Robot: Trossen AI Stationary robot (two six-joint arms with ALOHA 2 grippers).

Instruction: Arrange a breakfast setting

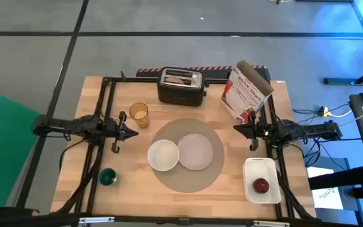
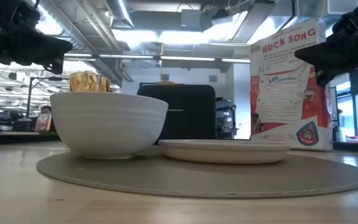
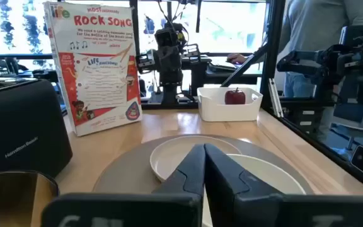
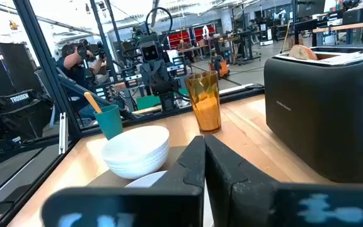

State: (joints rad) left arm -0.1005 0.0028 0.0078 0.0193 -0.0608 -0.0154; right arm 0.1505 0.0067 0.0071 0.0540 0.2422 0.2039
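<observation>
A round grey placemat (image 1: pixel 184 181) lies at the table's middle. On it stand a white bowl (image 1: pixel 163 155) at the left and a white plate (image 1: pixel 196 152) at the right. An amber tumbler (image 1: pixel 138 115) stands upright on the wood, left of the mat's far side. A bagel (image 4: pixel 300 52) sticks out of the black toaster's (image 1: pixel 181 88) slot. A red apple (image 1: pixel 260 185) lies in the white tray (image 1: pixel 261 169). An orange-handled spoon (image 4: pixel 92 101) stands in the green cup (image 1: pixel 108 177). My left gripper (image 1: pixel 135 133) is shut and empty beside the tumbler. My right gripper (image 1: pixel 236 128) is shut and empty right of the mat.
A tilted cereal box (image 1: pixel 247 91) stands at the far right, next to the toaster at the far edge. The tray sits at the near right corner and the green cup at the near left. People and other equipment show in the room beyond the table.
</observation>
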